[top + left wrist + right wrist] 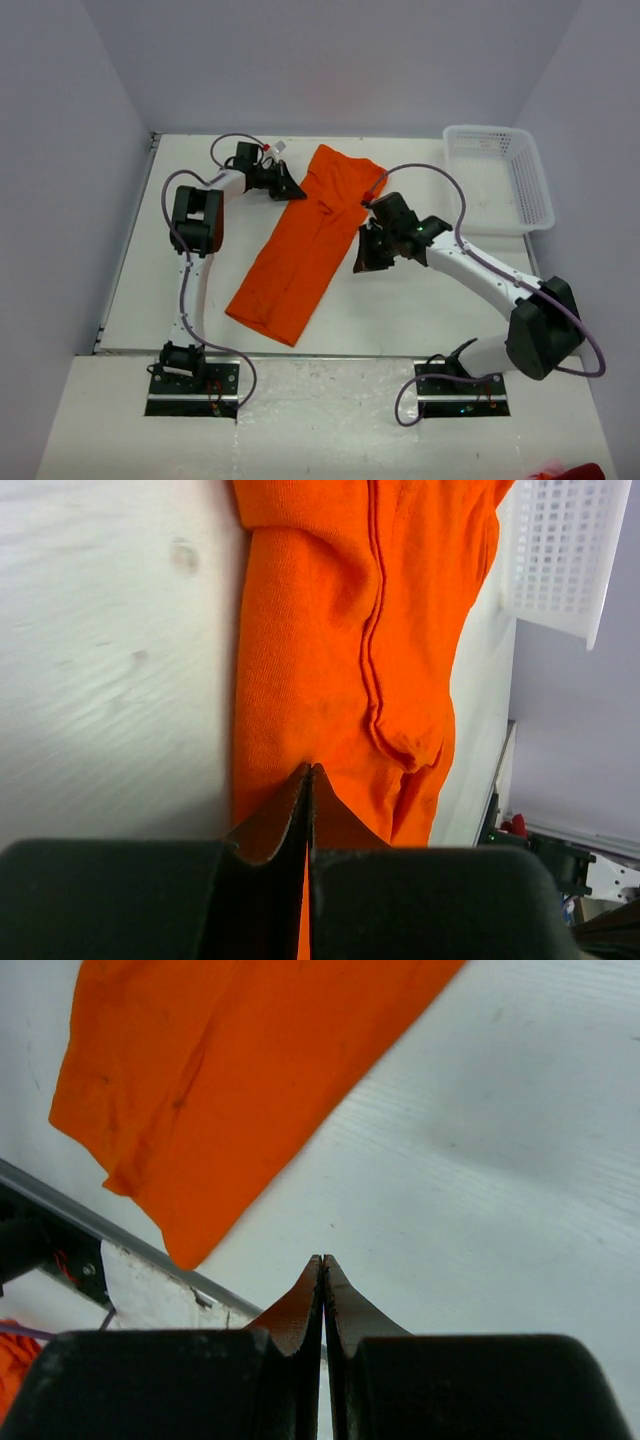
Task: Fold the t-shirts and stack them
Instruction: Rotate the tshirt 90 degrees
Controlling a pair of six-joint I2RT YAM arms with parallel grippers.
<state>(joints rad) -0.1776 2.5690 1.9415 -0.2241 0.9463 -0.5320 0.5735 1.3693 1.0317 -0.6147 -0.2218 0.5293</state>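
The orange t-shirt (305, 240) lies as a long folded strip slanting across the surface (420, 300). Beside its right edge is the right gripper (362, 262), jaws pressed together and empty. Farther off, the left gripper (293, 188), jaws also together, meets the strip's left edge, likely to smooth the fold. The basket (480, 130) stands beyond.

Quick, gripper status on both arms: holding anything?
Left gripper: closed, tips at the t-shirt edge; whether it pinches cloth cannot be told.
Right gripper: closed, empty, over the bare table.
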